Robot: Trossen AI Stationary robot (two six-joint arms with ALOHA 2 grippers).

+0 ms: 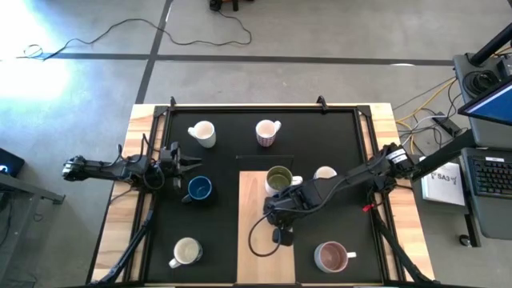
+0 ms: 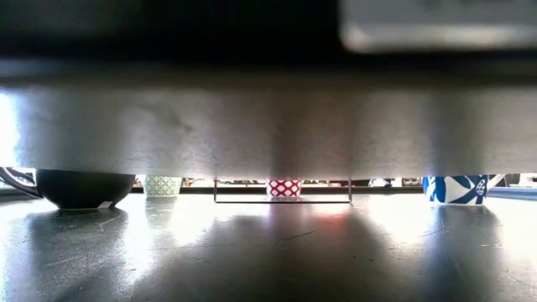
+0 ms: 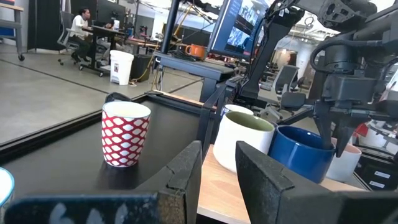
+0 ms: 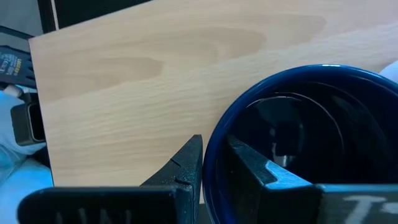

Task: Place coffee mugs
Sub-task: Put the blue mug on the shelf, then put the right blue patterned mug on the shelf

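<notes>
My right gripper [image 1: 280,211] hangs over the wooden board [image 1: 258,188], shut on a dark blue mug [image 4: 298,143]. That mug also shows in the left wrist view as the blue mug [image 3: 303,154] beside a white mug with an olive inside [image 1: 278,179]. My left gripper [image 1: 190,164] is open at the mat's left, just beyond a second dark blue mug [image 1: 198,189]. A cream mug [image 1: 202,133] and a pink-patterned mug [image 1: 268,132] stand far. A white mug [image 1: 325,173] stands right of the board, and another white one [image 1: 186,252] and a maroon-inside one [image 1: 330,256] stand near. My right gripper pinches the dark blue mug's rim [image 4: 214,163], with one finger [image 4: 255,171] inside the mug and the other [image 4: 185,167] outside. The fingers come from above, pointing down. The mug stays upright; whether its base touches the board, I cannot tell.
A black mat [image 1: 216,232] covers the table inside a thin frame. A small black device with a looped cable [image 1: 280,237] is part of my right gripper, above the board. In the low view a wide grey mass [image 2: 268,117] blocks most of the picture. A person sits at a desk far off [image 3: 79,25].
</notes>
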